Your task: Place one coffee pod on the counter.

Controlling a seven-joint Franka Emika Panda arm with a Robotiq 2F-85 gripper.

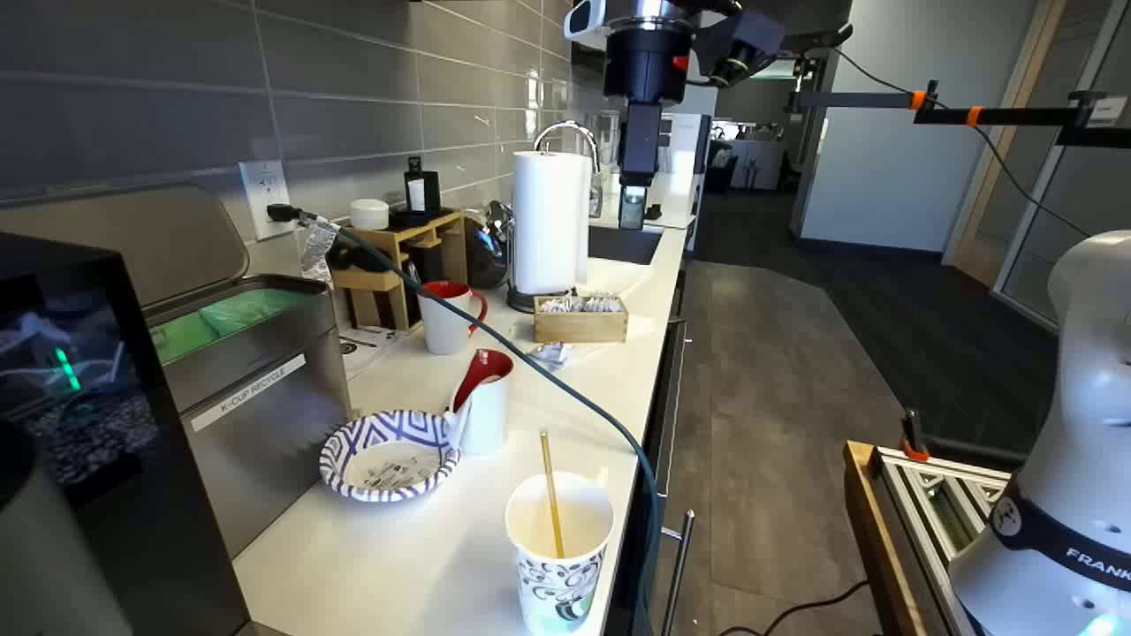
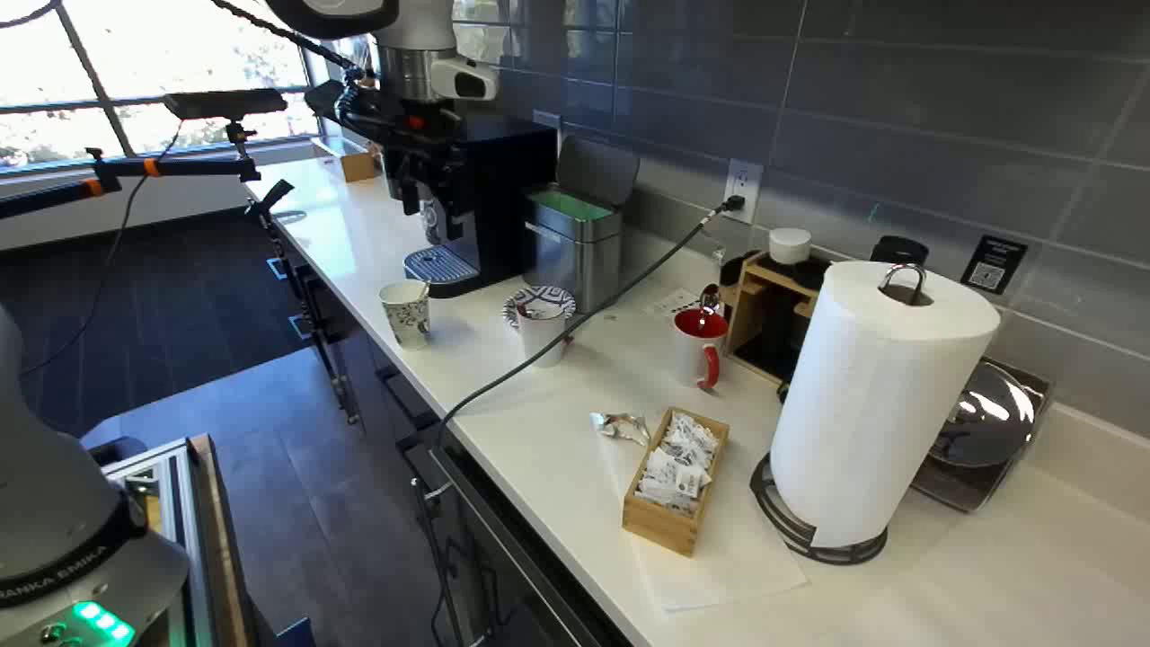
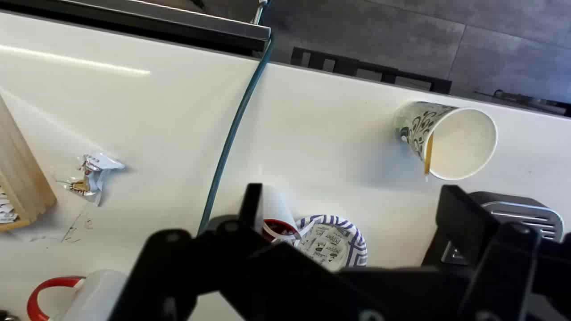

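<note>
My gripper (image 3: 354,200) has its jaws wide apart, above the white counter (image 3: 156,111). Under them, a patterned bowl (image 3: 357,247) stands just beside a white mug (image 3: 277,207) with red inside. Near the counter's front edge stands one paper cup (image 3: 459,142), containing a stirrer (image 3: 428,154).

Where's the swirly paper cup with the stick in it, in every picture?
In an exterior view: the swirly cup is at the bottom middle, below and right of the zigzag bowl.
In an exterior view: the swirly cup is left of the middle, with the zigzag bowl to its right.
Wrist view: the swirly cup is on the right, a little above the middle; the zigzag bowl is lower and to its left.
Shared landmark: the zigzag bowl.
</note>
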